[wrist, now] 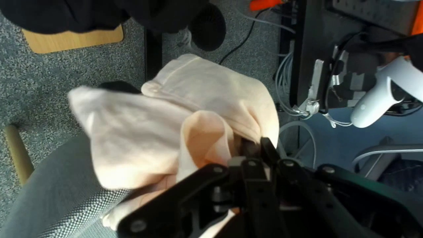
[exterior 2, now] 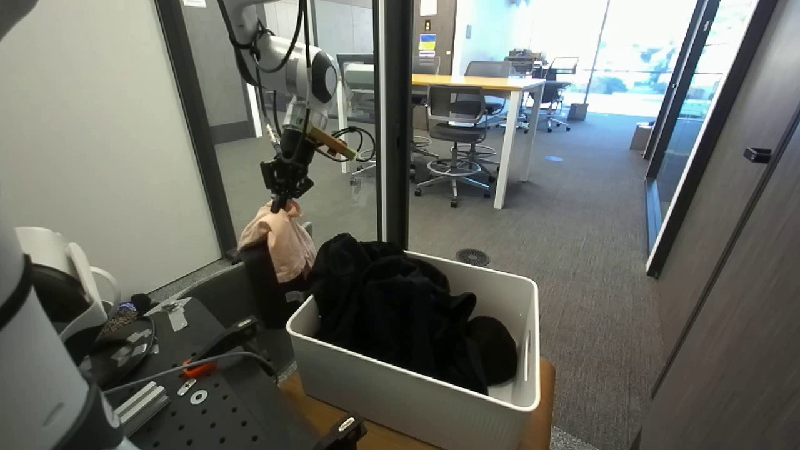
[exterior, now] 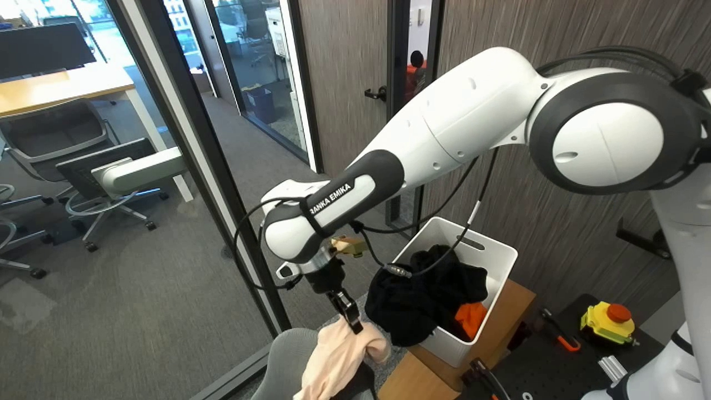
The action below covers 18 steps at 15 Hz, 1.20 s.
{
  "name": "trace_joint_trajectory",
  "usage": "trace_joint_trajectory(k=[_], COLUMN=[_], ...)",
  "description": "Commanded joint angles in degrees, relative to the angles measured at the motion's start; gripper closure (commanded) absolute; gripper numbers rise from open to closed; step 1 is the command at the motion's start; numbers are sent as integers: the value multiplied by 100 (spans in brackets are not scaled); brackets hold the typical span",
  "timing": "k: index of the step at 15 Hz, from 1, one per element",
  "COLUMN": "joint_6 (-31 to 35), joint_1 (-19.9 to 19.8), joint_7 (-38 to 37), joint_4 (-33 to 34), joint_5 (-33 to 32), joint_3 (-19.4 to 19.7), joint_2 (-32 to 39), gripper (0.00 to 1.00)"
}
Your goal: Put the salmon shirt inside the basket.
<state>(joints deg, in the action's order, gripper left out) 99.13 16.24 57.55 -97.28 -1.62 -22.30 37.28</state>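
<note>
The salmon shirt (exterior: 333, 353) is a pale pink crumpled cloth. It drapes over the grey chair's back in an exterior view and hangs bunched below my gripper in an exterior view (exterior 2: 287, 244). It fills the middle of the wrist view (wrist: 138, 132). My gripper (exterior: 354, 326) is shut on the shirt's upper part; it also shows in an exterior view (exterior 2: 279, 205) and in the wrist view (wrist: 254, 150). Cloth gathers at the fingertips, which are partly hidden. The white basket (exterior: 502, 258), also in an exterior view (exterior 2: 406, 387), stands beside the shirt and holds black clothes.
Black clothing (exterior: 430, 291) heaps over the basket's near edge, with an orange cloth (exterior: 471, 319) beside it. The grey chair (exterior: 289, 361) stands under the shirt. A wooden stool (exterior: 516, 303) bears the basket. A glass wall frame (exterior 2: 392, 125) rises behind the gripper.
</note>
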Motion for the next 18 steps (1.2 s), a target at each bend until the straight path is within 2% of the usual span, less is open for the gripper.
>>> trace_joint_trajectory(k=[1,4,9,14,18], joint_6=[-899,-1208,-1237,-1097,-943], joint_1=[-286,-571,-1062,-1411,-1603], joint_7=[-44,-159,-463,-788,-1322], joint_4=[236,278,71,-416,-917], joint_5=[357,662,1174,1479,1482], joint_3=[113,295,748,1285,1744], joint_2=[-507,-1009,-2096,-3119,-3839], gripper=[93,93,93,94,94])
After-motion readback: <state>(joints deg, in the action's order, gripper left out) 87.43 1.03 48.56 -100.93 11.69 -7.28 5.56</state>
